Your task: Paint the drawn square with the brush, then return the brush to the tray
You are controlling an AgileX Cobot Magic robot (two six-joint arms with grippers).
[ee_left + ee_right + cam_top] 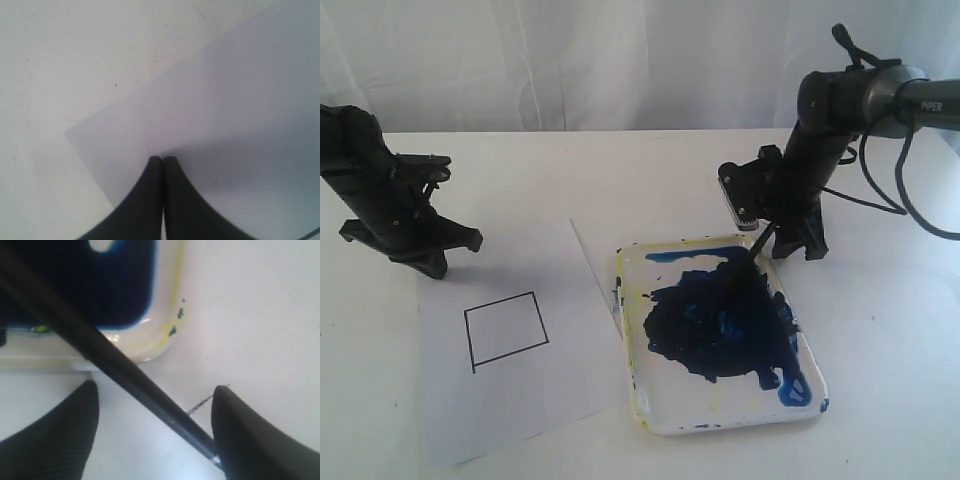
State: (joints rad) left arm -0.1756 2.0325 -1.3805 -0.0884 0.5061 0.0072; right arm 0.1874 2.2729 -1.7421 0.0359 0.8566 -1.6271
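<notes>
The drawn square (505, 330) is a thin black outline with a white inside, on a white paper sheet (520, 400). The tray (720, 425) lies to its right and holds a large dark blue paint blotch (720, 325). The brush (752, 255) rests with its tip in the paint and its handle slanting up over the far rim. My right gripper (782, 235) stands open at that rim. In the right wrist view the brush (100, 352) crosses between the parted fingers of the gripper (155, 387), close against one finger. My left gripper (472, 240) is shut and empty, over the paper's far left corner.
The paper (225, 100) sits askew on the white table (880, 330), one edge tucked near the tray's left rim. The tray's rim (155, 340) carries yellow stains and blue specks. The right arm's black cable (900, 205) loops over the table at the far right. A white curtain hangs behind.
</notes>
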